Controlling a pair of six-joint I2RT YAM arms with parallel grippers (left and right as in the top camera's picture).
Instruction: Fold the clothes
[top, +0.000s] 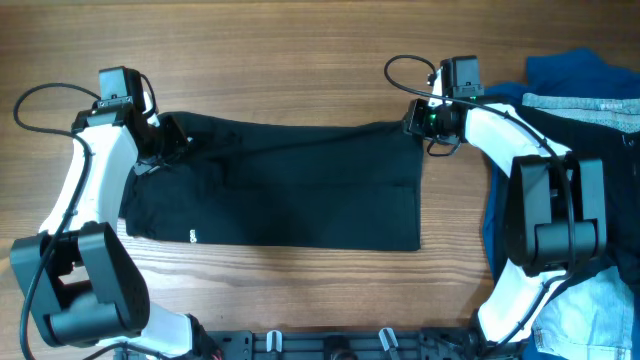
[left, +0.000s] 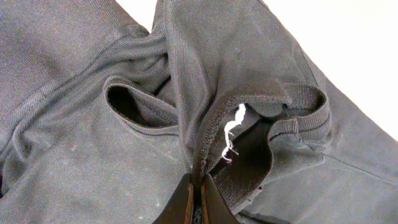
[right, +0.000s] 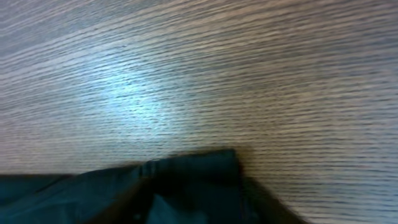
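- The wooden table (top: 300, 60) is taken in first. The black shirt (top: 290, 185) is spread across the middle of the overhead frame as a wide, flat rectangle, its upper left corner bunched.
- The shirt is judged light, soft and limp — no stiffness at all. It can be expected to sag and drag when lifted, so corners and seamed edges are the places to be pinched, both ends at once.
- The right arm (top: 500, 125) is bent in from the right edge over a blue garment (top: 580, 70), its wrist turned towards the shirt's upper right corner.
- The left arm (top: 95, 170) is curved up the left side of the frame and brought down on the bunched corner.
- The left gripper (left: 198, 198) is seen clamped tight on a raised ridge of fabric beside the collar (left: 298, 99).
- The right gripper (top: 420, 118) is set at the shirt's corner. Only cloth and bare wood are shown in its wrist view, so whether anything is held cannot be told.
- A white neck label (left: 231, 132) is exposed inside the collar — and a tiny white logo (top: 192, 236) sits lower left.
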